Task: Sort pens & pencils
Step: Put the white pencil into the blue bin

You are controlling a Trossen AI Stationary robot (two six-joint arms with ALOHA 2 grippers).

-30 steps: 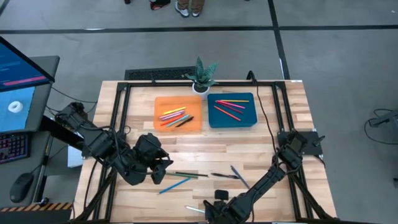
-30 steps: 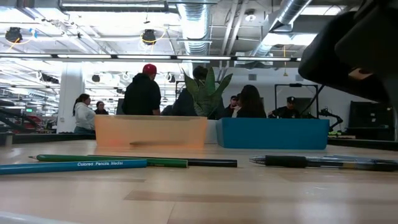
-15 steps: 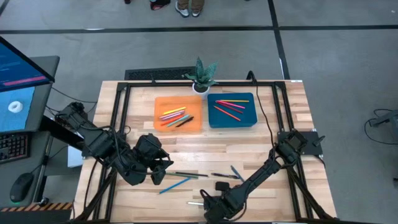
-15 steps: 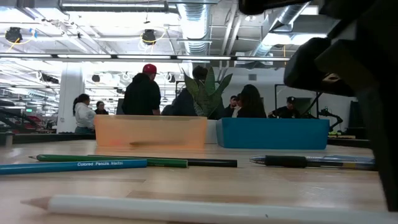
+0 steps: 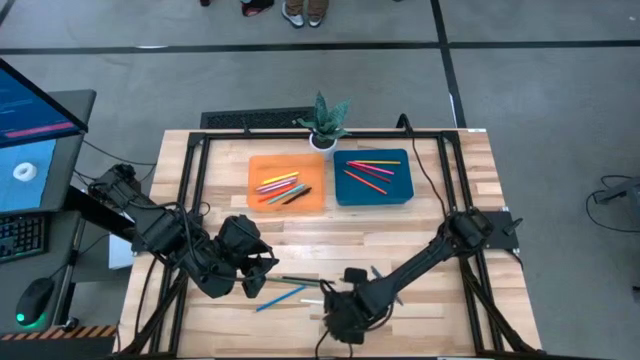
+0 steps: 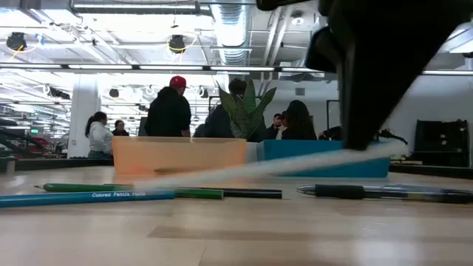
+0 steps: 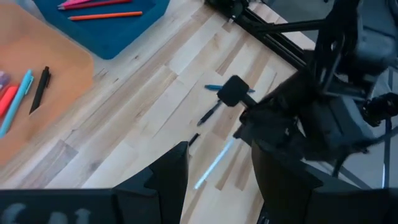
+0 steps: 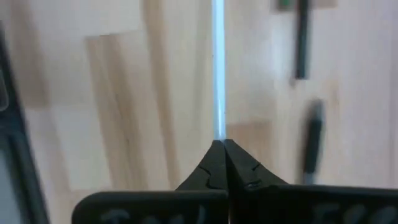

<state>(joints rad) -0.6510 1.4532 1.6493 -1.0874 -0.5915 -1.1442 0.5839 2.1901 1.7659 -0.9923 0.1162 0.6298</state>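
My right gripper hangs over the near middle of the table, shut on a pale, whitish pencil. In the low view that pencil shows as a blurred slanting streak above the wood. My left gripper stands open over the table's left half with nothing between its fingers. On the wood lie a blue pencil, a green and a black stick, a black pen and a grey-blue pen. Several more sticks lie in the orange tray and in the blue tray. My right gripper pinches the pale pencil between its two fingertips, close to the pencil's right end. The fingers come from above, pointing down. The pencil sticks out toward the table's left, tilted with its free end lower, and appears clear of the wood.
A small potted plant stands at the far edge between the two trays. Black frame rails run along the table's left, right and far sides. People stand in the room beyond the far edge.
My right gripper has taken hold of the pale pencil near the table's near edge. It has risen and gone toward the far edge and a little left. The pencil, which lay flat on the wood, is now lifted and slanted.
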